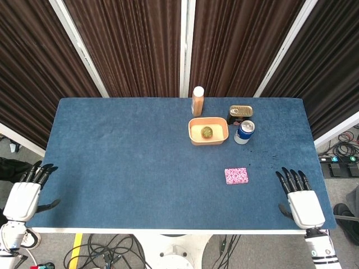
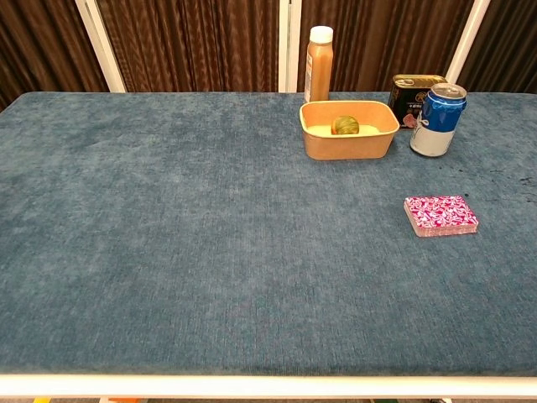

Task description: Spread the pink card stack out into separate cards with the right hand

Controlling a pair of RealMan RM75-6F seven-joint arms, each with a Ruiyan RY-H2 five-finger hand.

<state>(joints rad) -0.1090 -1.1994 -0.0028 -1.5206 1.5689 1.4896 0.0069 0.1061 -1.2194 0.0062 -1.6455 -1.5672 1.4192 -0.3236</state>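
The right robot hand (image 1: 303,200) rests at the counter's (image 1: 123,151) near right corner, fingers apart and holding nothing; the left robot hand (image 1: 25,196) lies likewise off the left edge. The cards (image 1: 236,175) sit as one squared stack, apart from the right robot hand and, as far as the small view shows, untouched. The task looks unstarted: next, reach across, press lightly on top and sweep sideways.

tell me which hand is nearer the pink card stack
The right hand. It lies at the table's near right corner, apart from the pink card stack. The left hand sits at the near left corner, across the whole table.
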